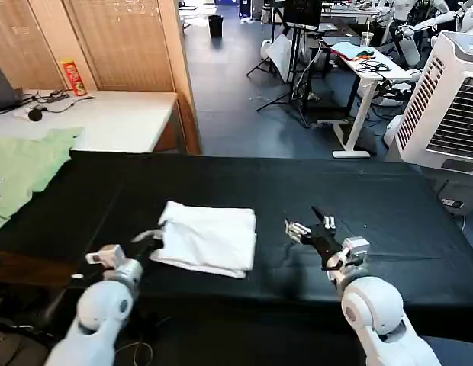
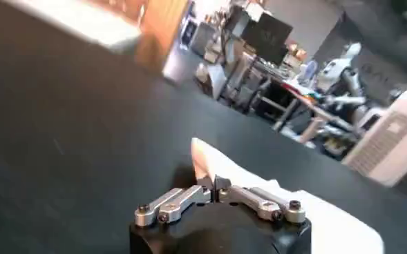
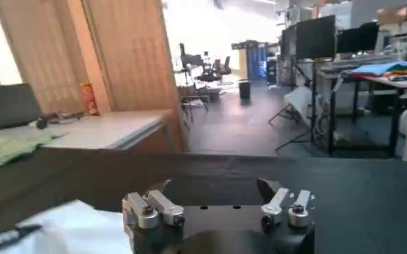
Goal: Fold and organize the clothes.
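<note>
1. Looking down from the head camera, I see the white T-shirt (image 1: 208,238) folded into a neat rectangle, plain side up, left of centre on the black table (image 1: 389,206).
2. My left gripper (image 1: 151,237) sits at the shirt's left edge, fingers pinched together on a raised corner of fabric.
3. My right gripper (image 1: 309,226) hovers just right of the shirt, fingers spread wide, holding nothing.
4. A pale green garment (image 1: 27,164) lies far left.
</note>
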Tool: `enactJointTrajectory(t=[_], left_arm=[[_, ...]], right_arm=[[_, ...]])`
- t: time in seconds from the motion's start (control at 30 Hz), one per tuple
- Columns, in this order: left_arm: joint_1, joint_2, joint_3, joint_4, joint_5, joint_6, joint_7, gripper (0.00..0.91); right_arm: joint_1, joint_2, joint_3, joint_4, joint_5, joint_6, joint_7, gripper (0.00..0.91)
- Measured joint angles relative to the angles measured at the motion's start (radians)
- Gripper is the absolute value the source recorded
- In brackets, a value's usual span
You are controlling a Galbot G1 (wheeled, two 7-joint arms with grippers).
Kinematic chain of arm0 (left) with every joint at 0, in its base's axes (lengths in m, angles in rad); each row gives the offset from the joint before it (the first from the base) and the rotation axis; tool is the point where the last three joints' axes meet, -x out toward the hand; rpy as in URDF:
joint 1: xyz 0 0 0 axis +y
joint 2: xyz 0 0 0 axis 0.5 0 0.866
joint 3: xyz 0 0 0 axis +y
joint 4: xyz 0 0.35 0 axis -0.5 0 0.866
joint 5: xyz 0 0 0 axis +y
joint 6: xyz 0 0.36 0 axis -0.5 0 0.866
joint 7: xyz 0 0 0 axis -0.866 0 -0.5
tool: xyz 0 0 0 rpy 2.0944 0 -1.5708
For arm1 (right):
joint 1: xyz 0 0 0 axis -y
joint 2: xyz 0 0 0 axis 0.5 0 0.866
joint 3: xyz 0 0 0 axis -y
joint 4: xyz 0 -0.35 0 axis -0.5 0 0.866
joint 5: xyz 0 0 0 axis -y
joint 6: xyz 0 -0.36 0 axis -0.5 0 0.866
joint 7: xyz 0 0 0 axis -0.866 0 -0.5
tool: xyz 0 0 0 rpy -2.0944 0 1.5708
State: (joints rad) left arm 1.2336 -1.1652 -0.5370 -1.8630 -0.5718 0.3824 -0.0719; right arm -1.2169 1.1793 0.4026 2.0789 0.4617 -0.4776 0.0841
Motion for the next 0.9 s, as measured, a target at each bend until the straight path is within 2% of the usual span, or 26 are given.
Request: enactJointTrajectory(t=[0.37, 0.47, 0.67, 0.9], left_arm=[[0.008, 0.302, -0.182, -0.071, 0.164, -0.008, 0.022, 0.0], [0.007, 0.339, -0.196, -0.103, 0.2, -0.001, 0.018, 0.0], [0.039, 0.292, -0.115, -0.189, 0.259, 0.018, -0.012, 0.0], [0.039, 0.136, 0.112, -0.165, 0.289, 0.013, -0.059, 0.0]], right_arm=[[0.007, 0.026, -0.024, -0.023, -0.056, 0.013, -0.005, 0.878], [0.003, 0.031, -0.025, -0.024, -0.06, 0.014, -0.005, 0.878], [-0.019, 0.03, -0.02, -0.018, -0.068, 0.016, -0.007, 0.878], [-0.042, 0.019, -0.017, -0.001, -0.063, 0.013, -0.007, 0.878]])
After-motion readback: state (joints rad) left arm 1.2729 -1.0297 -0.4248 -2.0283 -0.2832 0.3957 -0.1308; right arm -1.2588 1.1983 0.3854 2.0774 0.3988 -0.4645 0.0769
